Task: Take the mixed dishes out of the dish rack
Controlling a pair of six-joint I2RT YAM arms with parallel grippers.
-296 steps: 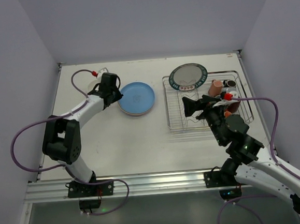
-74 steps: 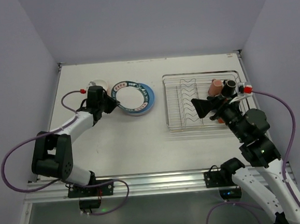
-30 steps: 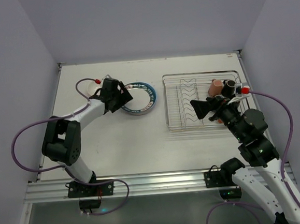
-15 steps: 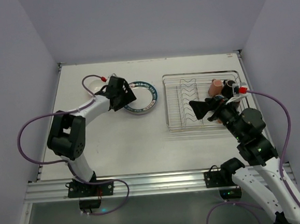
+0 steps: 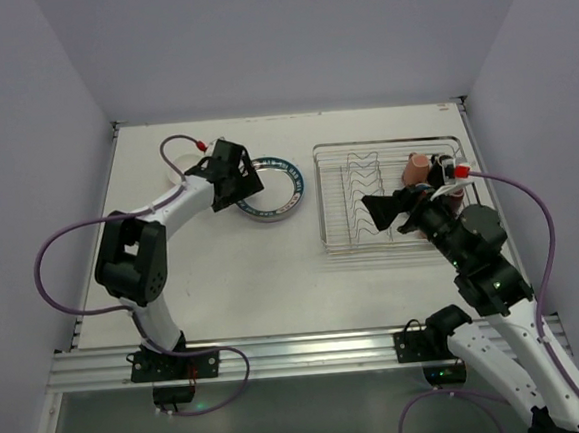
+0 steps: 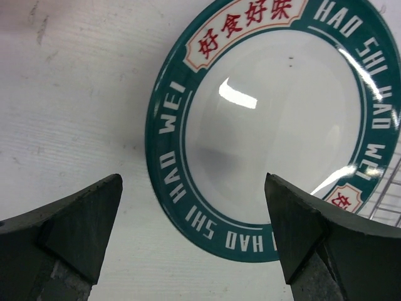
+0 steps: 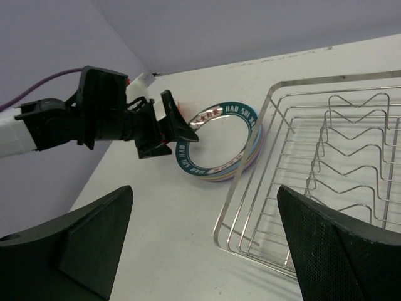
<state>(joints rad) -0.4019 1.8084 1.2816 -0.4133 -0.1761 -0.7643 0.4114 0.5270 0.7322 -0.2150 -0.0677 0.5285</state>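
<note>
beneath top plate [image 7: 218,139], lower plates [image 7: 243,166] half-hidden

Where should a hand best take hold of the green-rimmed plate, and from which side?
Probably its rim, on the edge away from the dish rack. The plate lies flat atop a stack, so only the rim can be pinched, and the rack crowds the other side.
</note>
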